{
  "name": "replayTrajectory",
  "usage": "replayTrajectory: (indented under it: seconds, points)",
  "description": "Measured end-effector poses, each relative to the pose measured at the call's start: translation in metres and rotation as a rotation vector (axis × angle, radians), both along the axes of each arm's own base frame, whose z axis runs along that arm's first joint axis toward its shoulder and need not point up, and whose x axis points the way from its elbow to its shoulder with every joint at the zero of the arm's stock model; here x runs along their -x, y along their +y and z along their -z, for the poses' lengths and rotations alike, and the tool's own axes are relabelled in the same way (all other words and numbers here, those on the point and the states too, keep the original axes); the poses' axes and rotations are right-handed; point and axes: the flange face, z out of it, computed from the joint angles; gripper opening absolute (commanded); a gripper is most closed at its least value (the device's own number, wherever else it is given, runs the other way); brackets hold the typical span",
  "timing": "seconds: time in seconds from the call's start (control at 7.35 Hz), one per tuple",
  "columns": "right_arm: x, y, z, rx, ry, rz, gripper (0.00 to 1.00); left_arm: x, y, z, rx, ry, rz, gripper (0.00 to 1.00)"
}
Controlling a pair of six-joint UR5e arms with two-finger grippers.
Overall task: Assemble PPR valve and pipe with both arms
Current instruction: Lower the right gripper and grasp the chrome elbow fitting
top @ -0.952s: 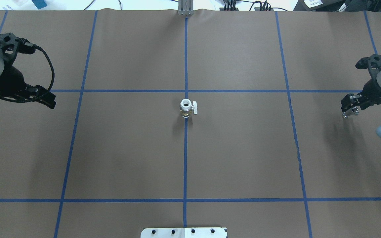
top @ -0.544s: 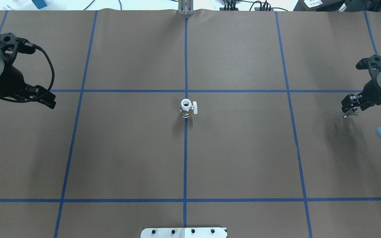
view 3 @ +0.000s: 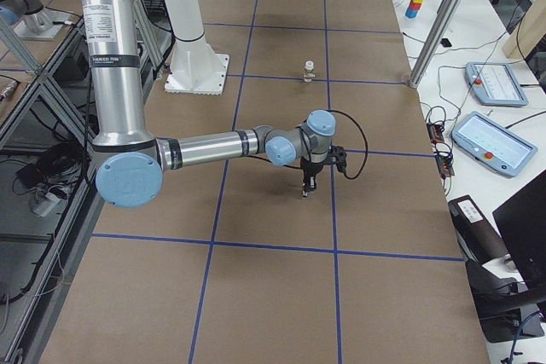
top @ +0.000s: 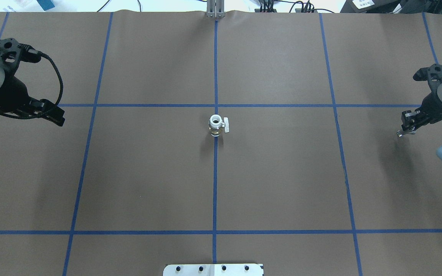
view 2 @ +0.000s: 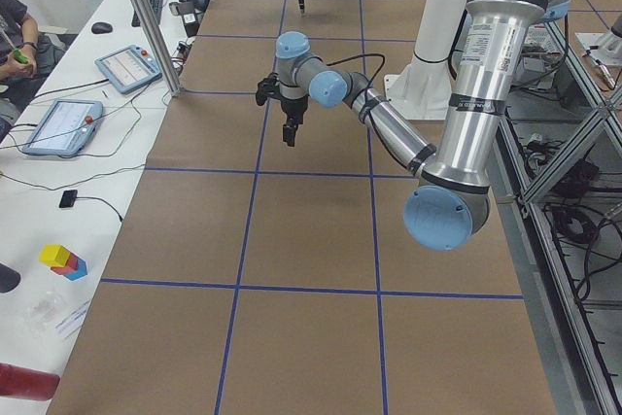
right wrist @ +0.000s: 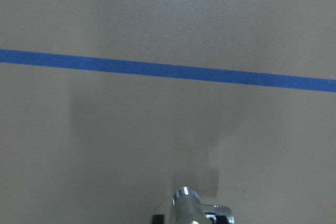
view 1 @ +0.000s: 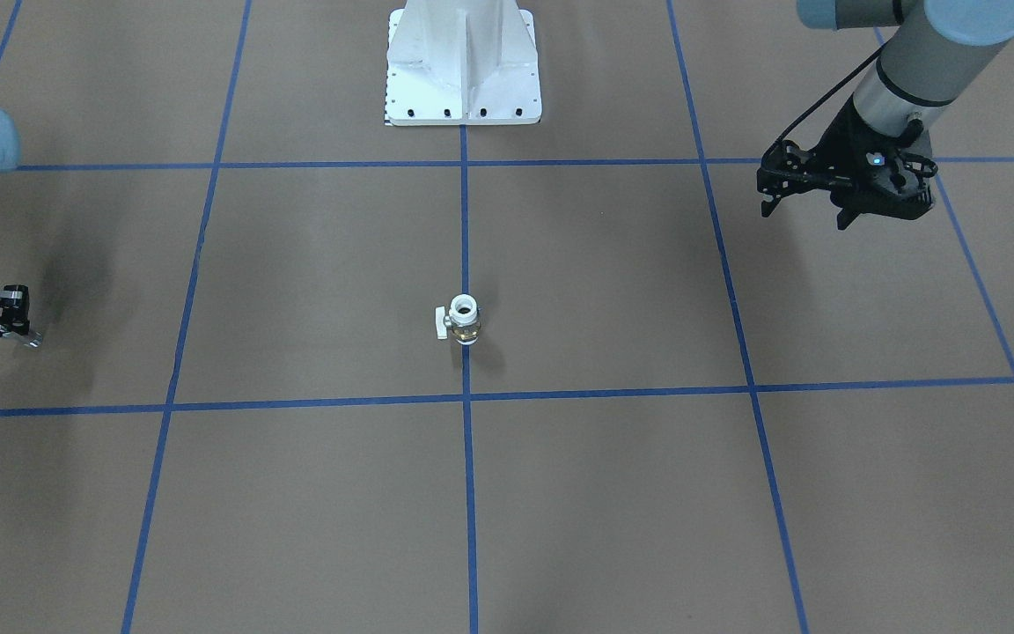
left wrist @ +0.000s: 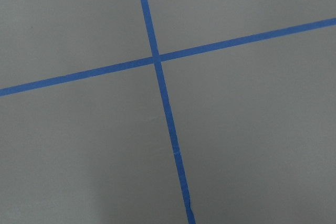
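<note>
Showing an early stage: the right claw (top: 405, 127) pinches the pipe (top: 400, 133) at the far right of the bench (top: 282, 172), well apart from the PPR valve (top: 216, 125), which stands upright at centre, untouched. The left claw (top: 54, 115) hangs far left, spread wide open. Joining appears not yet begun.

No text, brand or number is legible in any view. Vertical dark print on the upright silver tube of the right arm (view 3: 113, 36) and of the left arm (view 2: 483, 41) is too small to read. White label (top: 362, 3) beyond the table's (top: 282, 57) far edge: print unreadable.
</note>
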Motion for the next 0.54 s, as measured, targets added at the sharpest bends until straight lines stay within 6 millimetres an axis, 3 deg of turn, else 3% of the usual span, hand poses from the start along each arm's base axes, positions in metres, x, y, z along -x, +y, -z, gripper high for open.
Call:
replayTrajectory:
  seconds: [0.27,0.54]
  points:
    - [0.0,0.0,0.002,-0.002,-0.002,-0.001,0.0,0.0,0.0,0.0,0.0,0.0,0.0,0.99]
    - [0.004,-0.008,0.031,-0.029,-0.03,-0.015,0.0,0.0,0.0,0.001,-0.001,0.001,0.0,0.99]
